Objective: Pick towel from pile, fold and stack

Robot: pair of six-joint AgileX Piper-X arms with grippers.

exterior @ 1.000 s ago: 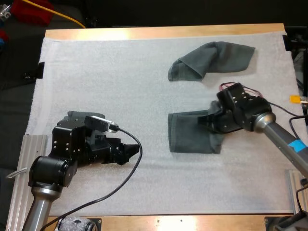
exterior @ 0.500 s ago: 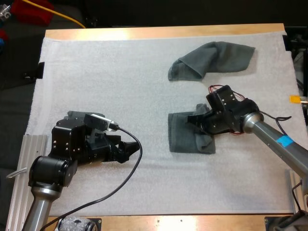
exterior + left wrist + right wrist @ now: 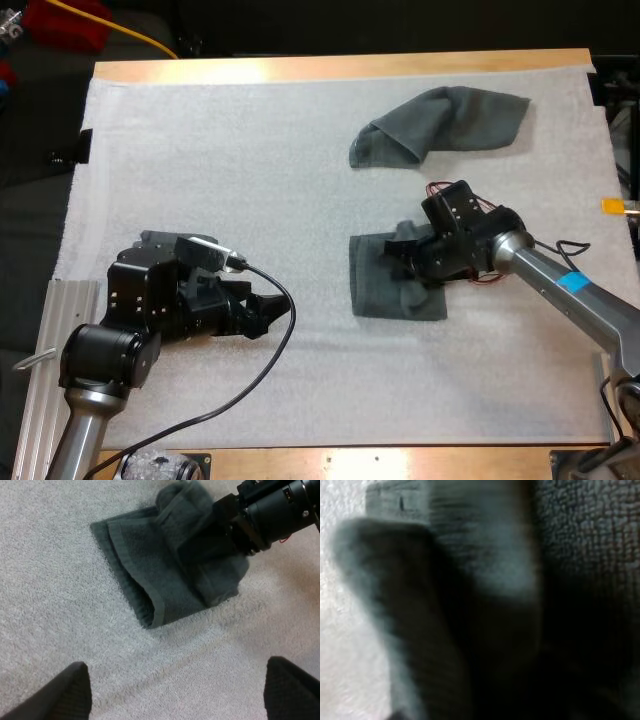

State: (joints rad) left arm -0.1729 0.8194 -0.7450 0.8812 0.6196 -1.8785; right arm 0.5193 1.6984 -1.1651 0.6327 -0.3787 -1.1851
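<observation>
The right tool was clamped on the towel, its tips buried in a raised fold at the towel's right side. The rest of the towel lay flat and folded on the mat. The left tool hung high over bare mat, well left of the towel, its fingers spread wide and touching nothing. A crumpled towel lay farther back, apart from the first, toward the mat's far right. The white, finely textured mat covered nearly all the wooden desk, leaving strips of wood along the far and near edges. Beyond the far edge the room was dark.
</observation>
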